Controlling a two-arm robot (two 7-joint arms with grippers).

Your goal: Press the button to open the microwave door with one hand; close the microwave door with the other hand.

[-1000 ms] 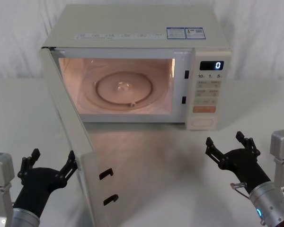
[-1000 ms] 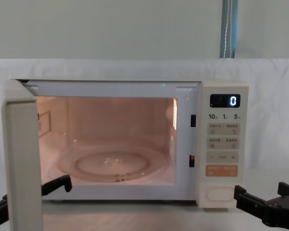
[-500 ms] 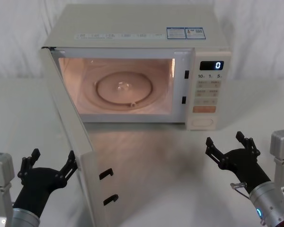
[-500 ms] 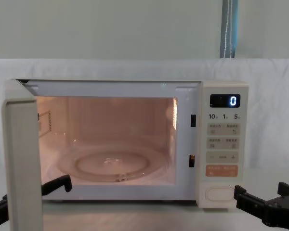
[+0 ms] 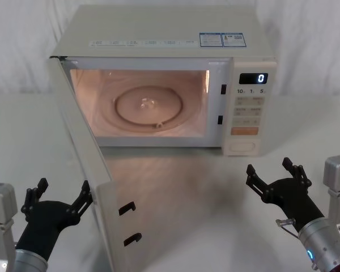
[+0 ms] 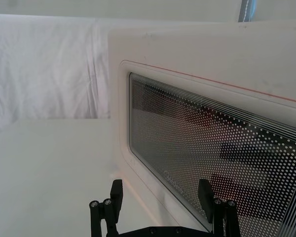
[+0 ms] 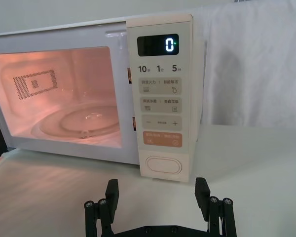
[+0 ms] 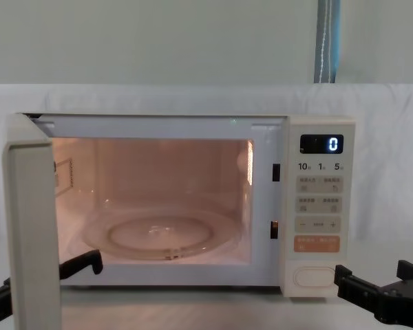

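1. I see the microwave [image 5: 164,79] at the worktop's [image 5: 215,192] 12 o'clock, cavity lit, display reading "0".
2. The microwave door [image 5: 85,164] stands swung wide open, hinged on the left, its free edge reaching toward 7 o'clock.
3. My left hand [image 5: 56,198] sits low at 7 o'clock, fingers spread, just beside the door's outer face; its wrist view looks onto the dotted window [image 6: 222,158].
4. My right hand [image 5: 275,175] hovers at 5 o'clock, fingers spread, in front of the button [image 7: 163,165] and apart from it.
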